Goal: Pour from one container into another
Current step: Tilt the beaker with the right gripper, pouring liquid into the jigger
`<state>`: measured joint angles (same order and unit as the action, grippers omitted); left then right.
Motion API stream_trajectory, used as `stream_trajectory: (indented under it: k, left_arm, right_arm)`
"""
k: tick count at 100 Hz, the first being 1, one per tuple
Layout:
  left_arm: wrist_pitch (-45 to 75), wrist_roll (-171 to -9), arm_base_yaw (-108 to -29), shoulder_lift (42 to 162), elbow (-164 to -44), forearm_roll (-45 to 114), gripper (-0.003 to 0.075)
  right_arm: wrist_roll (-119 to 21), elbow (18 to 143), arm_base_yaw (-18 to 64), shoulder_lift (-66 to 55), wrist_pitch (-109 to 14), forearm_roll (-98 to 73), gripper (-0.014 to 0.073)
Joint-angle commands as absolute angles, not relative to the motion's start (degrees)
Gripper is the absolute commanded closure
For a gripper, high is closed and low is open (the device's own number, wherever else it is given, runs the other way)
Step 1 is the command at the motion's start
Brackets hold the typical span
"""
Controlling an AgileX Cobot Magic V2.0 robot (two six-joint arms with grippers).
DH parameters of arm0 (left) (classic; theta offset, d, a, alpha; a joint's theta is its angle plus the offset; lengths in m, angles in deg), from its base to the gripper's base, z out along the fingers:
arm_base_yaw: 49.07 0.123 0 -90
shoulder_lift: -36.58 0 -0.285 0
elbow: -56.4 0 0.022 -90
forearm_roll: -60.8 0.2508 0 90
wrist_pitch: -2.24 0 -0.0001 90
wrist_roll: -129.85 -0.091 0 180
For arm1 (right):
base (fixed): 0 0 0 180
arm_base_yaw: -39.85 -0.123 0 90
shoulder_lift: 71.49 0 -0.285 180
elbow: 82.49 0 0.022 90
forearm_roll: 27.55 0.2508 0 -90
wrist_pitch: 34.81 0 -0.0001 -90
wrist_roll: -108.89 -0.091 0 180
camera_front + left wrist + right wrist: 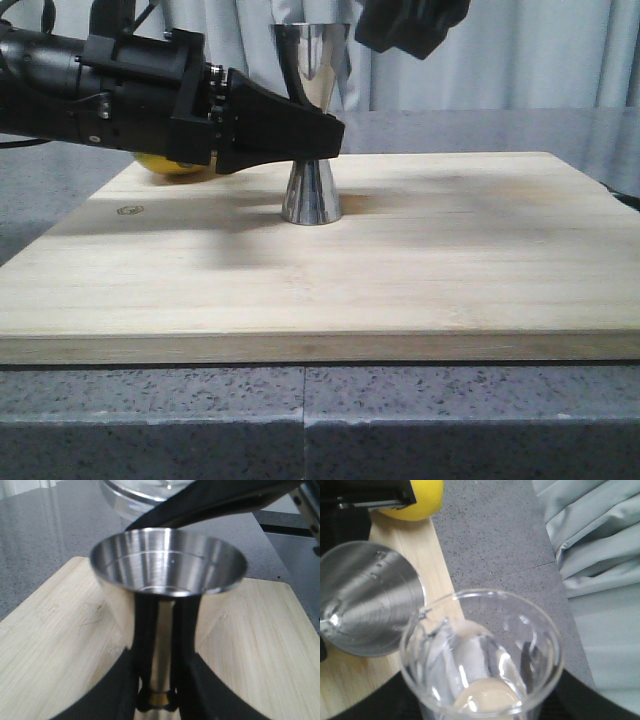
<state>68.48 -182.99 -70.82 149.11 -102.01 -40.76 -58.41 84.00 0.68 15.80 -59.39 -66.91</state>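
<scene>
Your left tool (335, 137) is clenched on the jigger (312, 195) waist, mid-board; your right tool grips the beaker (482, 655) just below its rim. Tip slowly, lip over the bowl

A clear glass beaker (482, 655) is seen from above at the lower centre of the frame, its round rim open toward the camera and faint white marks visible on its inner left wall. A steel jigger (367, 600) is seen at the left, its rim just beside the beaker's. A wooden board (427, 555) lies beneath both. A yellow round object (417, 500) is seen at the upper left, partly covered by a black arm part (367, 492). Grey speckled countertop (490, 535) fills the centre, and pale curtain (597, 555) the right.
</scene>
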Motion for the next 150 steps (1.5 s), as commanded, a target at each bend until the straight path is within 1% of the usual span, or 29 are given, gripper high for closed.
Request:
stream_trajectory:
  k: [1,120,150]
  left_arm:
    - [74.36,-182.45,-71.33,146.74,-103.55,-45.19,0.0640]
    - [74.98,-180.70,-71.33,146.74,-105.40,-45.19,0.0640]
    - [74.98,-180.70,-71.33,146.74,-105.40,-45.19,0.0640]
  right_arm:
    - [-57.98,85.98,0.41,14.08,-55.84,-70.11,0.0347]
    - [-57.98,85.98,-0.55,14.08,-55.56,-75.56,0.0347]
    - [-57.98,85.98,-0.55,14.08,-53.79,-78.17,0.0347]
